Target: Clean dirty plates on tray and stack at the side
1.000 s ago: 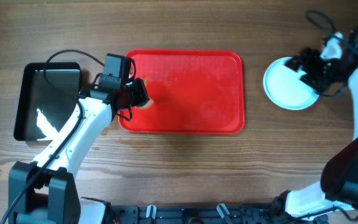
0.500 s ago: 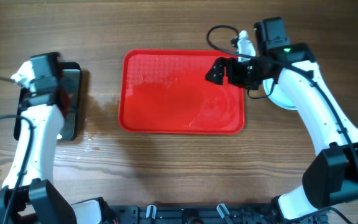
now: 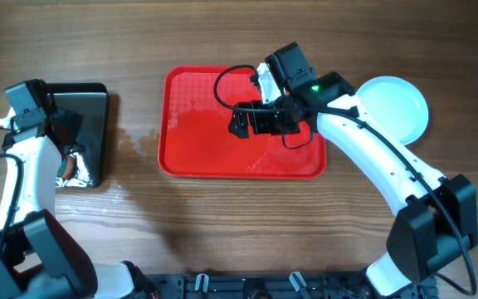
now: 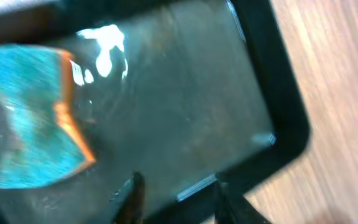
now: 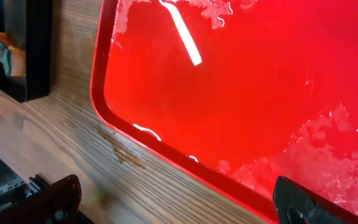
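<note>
A: Your right claw [image 3: 241, 123] hangs spread wide above the middle of the tray [image 3: 181, 158], gripping nothing. I'd judge you hold it there to fetch whatever needs cleaning, yet the tray carries only a wet, sudsy film [image 5: 328, 143].

B: Right, and your plates [image 3: 398, 104] sit off the tray, on the counter [image 3: 222, 33] near the tray's right rim, toward the counter's far right corner. From above they read as one white disc, so you can't count the stack.

A: Your left claw [image 4: 179, 198] is over the black pan [image 4: 281, 99] near the counter's left edge, fingers parted and empty. The sponge [image 4: 33, 118] lies loose in the pan beside them, where its drips stay contained.

B: So you look nearly finished. I'd confirm the stack sits square.
</note>
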Robot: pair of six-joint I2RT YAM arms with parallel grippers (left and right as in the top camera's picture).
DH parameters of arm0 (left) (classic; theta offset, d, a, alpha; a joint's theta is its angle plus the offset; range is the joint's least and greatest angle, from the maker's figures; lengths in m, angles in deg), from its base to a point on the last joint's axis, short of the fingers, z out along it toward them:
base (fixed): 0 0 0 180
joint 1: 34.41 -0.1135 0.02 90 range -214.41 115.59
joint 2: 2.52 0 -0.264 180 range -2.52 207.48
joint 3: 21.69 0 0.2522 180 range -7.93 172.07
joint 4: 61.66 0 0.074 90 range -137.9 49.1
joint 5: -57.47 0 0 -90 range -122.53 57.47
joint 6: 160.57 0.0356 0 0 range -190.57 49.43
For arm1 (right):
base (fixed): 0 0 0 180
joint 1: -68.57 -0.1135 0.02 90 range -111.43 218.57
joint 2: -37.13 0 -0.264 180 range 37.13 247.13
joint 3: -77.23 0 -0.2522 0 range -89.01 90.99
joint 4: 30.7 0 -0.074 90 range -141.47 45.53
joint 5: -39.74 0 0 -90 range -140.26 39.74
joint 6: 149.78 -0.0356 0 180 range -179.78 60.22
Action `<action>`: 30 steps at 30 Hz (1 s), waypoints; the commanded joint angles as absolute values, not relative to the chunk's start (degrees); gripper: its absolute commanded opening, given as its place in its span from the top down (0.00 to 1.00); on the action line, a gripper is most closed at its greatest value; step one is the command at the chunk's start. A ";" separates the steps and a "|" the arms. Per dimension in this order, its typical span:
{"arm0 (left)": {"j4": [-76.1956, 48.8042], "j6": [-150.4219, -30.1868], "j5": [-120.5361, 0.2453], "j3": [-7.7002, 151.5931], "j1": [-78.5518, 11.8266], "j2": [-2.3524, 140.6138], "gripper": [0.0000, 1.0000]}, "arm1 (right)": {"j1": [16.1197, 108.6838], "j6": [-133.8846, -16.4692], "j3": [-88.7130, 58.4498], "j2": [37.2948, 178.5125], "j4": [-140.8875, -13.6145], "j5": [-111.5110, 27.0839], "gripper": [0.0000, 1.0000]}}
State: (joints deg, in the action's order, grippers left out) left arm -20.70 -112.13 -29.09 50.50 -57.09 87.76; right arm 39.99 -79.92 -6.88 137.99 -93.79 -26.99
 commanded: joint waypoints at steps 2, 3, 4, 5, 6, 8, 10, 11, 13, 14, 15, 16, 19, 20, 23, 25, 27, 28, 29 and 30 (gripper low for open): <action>-19.48 -112.37 -44.78 50.16 -57.13 80.73 0.67 | 39.70 -80.82 -6.95 129.68 -96.89 -28.32 0.00; -18.41 -112.37 -46.38 50.16 -57.13 78.89 0.67 | 39.70 -80.82 -6.95 127.35 -98.07 -28.63 0.00; -17.47 -112.37 -47.18 50.16 -57.13 77.64 0.67 | 39.68 -80.84 -6.95 125.12 -99.53 -29.29 0.00; -15.21 -112.35 -49.13 50.16 -57.13 75.06 0.67 | 39.42 -81.03 -6.97 121.55 -102.14 -31.10 0.00; -13.25 -112.00 -50.83 50.16 -57.02 73.03 0.67 | 38.94 -81.47 -7.01 118.95 -104.12 -32.59 0.01; -10.23 -110.01 -54.44 50.16 -56.17 69.99 0.66 | 36.84 -83.85 -7.01 114.08 -108.85 -36.67 0.00; -7.52 -107.52 -56.52 50.16 -53.61 67.39 0.65 | 33.36 -86.24 -7.03 109.62 -113.22 -41.26 0.00; -5.53 -106.51 -57.39 50.13 -51.71 66.21 0.65 | 30.87 -88.64 -7.03 107.19 -115.27 -43.78 0.00; -2.14 -105.37 -57.41 50.13 -47.45 64.60 0.63 | 25.65 -92.64 -7.75 102.97 -116.93 -47.91 0.00; -1.01 -105.05 -57.33 50.13 -44.46 64.11 0.58 | 22.48 -95.18 -8.78 100.53 -117.02 -50.64 0.00; -0.72 -105.07 -57.13 50.13 -41.88 64.11 0.44 | 19.18 -97.93 -10.03 98.25 -117.04 -53.59 0.00; -0.70 -105.07 -56.84 50.13 -39.45 64.31 0.00 | 16.10 -100.84 -11.45 96.18 -117.02 -56.34 0.00; -0.70 -105.09 -56.50 50.13 -34.66 64.92 0.00 | 11.57 -103.33 -14.44 92.70 -117.37 -58.88 0.00; -0.70 -105.09 -56.47 50.13 -33.83 64.95 0.00 | 11.53 -103.42 -14.53 92.51 -117.65 -58.86 0.00; -0.70 -105.09 -56.47 50.13 -32.61 64.95 0.00 | 11.53 -103.42 -14.53 92.70 -117.59 -58.86 0.00; -0.70 -105.09 -56.47 50.13 -32.61 64.95 0.00 | 11.53 -103.44 -14.53 92.92 -117.59 -58.86 0.00; -0.70 -105.09 -56.47 50.13 -32.61 64.95 0.00 | 11.53 -103.44 -14.53 93.77 -117.61 -58.86 0.00; -0.70 -105.09 -56.47 50.13 -32.61 64.95 0.00 | 11.53 -103.44 -14.53 94.39 -117.61 -58.86 0.00; -0.70 -105.09 -56.47 50.13 -32.61 64.95 0.00 | 11.53 -103.42 -14.53 94.80 -117.59 -58.86 0.00; -0.70 -105.09 -56.47 50.13 -32.61 64.95 0.00 | 11.53 -103.42 -14.53 95.15 -117.61 -58.86 0.01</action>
